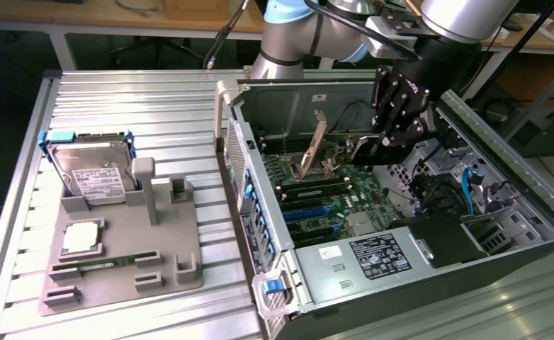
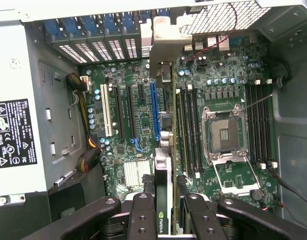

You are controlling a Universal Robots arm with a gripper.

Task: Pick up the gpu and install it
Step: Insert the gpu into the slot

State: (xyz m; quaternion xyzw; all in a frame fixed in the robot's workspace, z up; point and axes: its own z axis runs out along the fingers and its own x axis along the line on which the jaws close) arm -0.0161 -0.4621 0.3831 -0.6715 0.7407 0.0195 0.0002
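One ribbed grey metal surface (image 1: 116, 99) carries one open black steel computer case (image 1: 504, 234). Inside lies one green motherboard (image 2: 138, 165). One black claw (image 2: 166, 210) clamps partly closed on the gpu (image 2: 164, 200), one thin flat card held edge-on above the slots.

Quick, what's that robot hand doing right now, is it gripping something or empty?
Hand: closed on the gpu, which it holds edge-on over the motherboard inside the open computer case.
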